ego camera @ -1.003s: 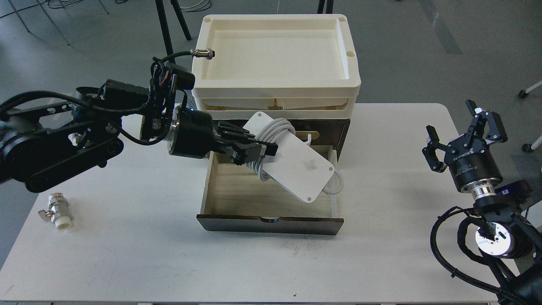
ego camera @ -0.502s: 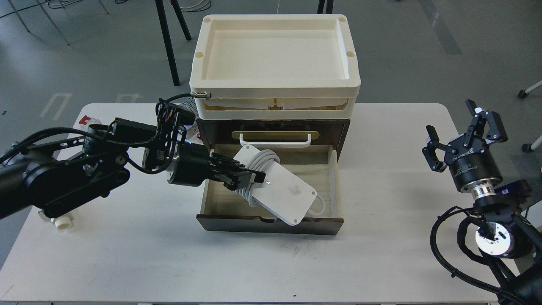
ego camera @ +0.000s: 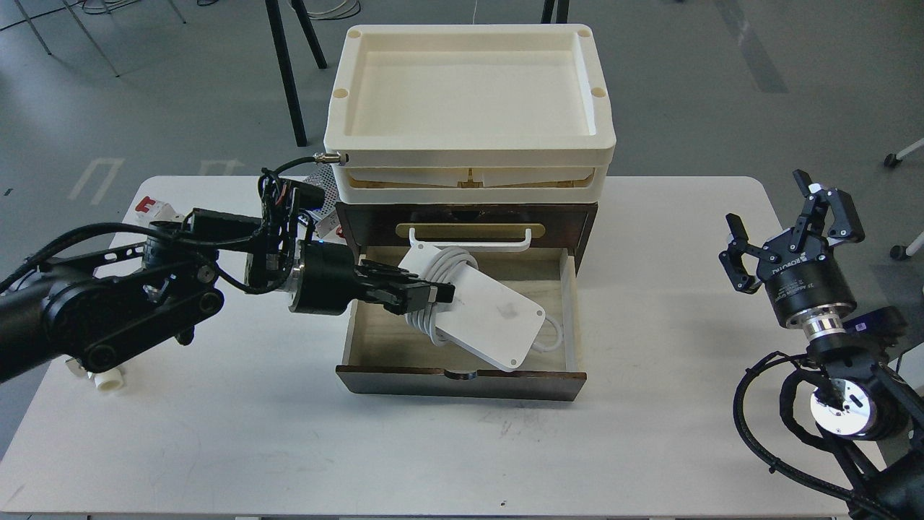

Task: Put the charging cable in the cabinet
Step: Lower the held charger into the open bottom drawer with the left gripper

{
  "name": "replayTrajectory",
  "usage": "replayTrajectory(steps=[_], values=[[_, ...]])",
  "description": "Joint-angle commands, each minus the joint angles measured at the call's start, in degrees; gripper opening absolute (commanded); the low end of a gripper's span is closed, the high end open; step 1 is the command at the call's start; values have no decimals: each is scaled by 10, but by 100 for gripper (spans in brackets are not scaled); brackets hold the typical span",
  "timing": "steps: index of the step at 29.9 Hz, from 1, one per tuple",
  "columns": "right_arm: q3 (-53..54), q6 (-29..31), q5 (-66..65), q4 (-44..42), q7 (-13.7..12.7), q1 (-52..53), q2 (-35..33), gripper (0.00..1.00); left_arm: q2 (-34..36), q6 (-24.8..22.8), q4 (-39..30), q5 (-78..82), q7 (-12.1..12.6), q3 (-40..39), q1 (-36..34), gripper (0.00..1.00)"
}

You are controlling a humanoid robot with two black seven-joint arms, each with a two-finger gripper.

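The charging cable is a flat white adapter with a pale cord coiled round its middle. It lies tilted inside the open light-wood drawer of the dark brown cabinet, its front corner near the drawer's front wall. My left gripper reaches in from the left and is shut on the coiled cord at the adapter's left side. The white handle on its brass plate is just behind the adapter. My right gripper is open and empty, raised over the table's right edge.
A cream tray forms the cabinet's top. A metal valve with a white end lies at the table's left, partly under my left arm. A red and white item lies at the far left. A perforated metal box shows behind my left wrist.
My left gripper has come down from above the cabinet's front into the drawer with the charging cable, which now lies lower and flatter. The right arm has not moved.
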Motion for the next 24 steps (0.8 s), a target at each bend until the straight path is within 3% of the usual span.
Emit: replayTrajectory(steps=[1, 17, 24], values=[[1, 0, 0, 0, 0, 0, 0, 100, -16, 10, 26, -14, 0, 0, 0, 5], [1, 0, 0, 0, 0, -1, 0, 99, -26, 46, 42, -26, 0, 1, 32, 5], [0, 0, 0, 0, 0, -1, 0, 100, -54, 59, 93, -26, 0, 2, 40, 5]])
